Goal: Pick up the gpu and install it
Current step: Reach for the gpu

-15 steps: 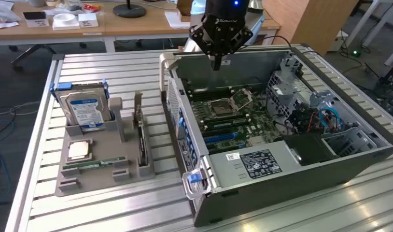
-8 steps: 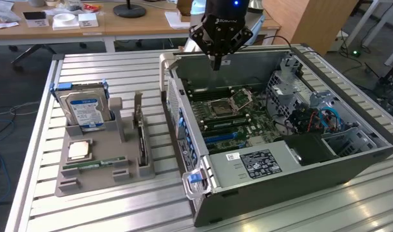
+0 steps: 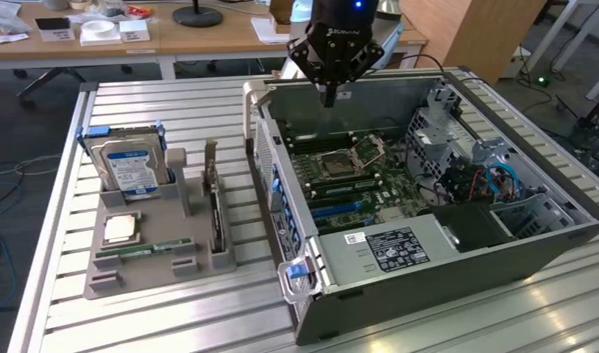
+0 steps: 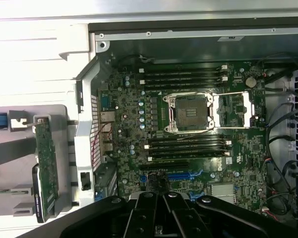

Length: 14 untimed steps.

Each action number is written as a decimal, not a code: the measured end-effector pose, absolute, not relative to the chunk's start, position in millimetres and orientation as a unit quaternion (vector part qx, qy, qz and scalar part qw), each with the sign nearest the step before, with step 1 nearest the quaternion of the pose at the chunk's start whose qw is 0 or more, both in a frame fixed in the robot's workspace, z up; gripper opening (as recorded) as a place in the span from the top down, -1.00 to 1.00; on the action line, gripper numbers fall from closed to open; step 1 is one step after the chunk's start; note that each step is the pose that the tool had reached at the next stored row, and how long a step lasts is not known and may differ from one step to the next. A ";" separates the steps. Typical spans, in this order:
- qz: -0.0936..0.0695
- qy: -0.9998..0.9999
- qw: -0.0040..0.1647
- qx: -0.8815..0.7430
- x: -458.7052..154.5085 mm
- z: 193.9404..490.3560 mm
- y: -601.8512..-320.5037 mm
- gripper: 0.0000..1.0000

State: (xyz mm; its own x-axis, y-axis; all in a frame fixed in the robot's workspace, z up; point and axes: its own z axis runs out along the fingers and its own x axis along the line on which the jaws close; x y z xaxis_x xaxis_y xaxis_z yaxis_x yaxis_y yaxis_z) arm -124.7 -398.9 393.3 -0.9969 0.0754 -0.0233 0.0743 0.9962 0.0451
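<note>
The slatted table (image 3: 162, 323) carries an open case (image 3: 437, 268) lying on its side with its board (image 3: 354, 180) exposed. Just beside the case, on the exterior view's left, sits a grey holder (image 3: 147, 270). The gpu (image 3: 215, 213) stands on edge in the holder's slot nearest the case, untouched. The gripper (image 3: 328, 94) hangs above the case, well apart from the gpu, its jaws closed together with nothing between them.

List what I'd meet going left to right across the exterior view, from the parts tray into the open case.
Hard drive → gpu, standing on edge → CPU socket → blue cables.
</note>
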 end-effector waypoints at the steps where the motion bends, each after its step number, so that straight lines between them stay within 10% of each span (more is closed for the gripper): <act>1: 0.022 0.999 0.012 0.037 -126.2 393.3 -398.8 0.79; 14: 0.022 0.999 0.012 0.037 -151.9 393.1 -398.9 0.79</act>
State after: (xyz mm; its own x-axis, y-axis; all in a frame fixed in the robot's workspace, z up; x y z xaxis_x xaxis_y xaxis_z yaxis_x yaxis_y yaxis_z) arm -151.9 -398.9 393.1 -0.9969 0.0752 -0.0233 0.0741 0.9962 0.0451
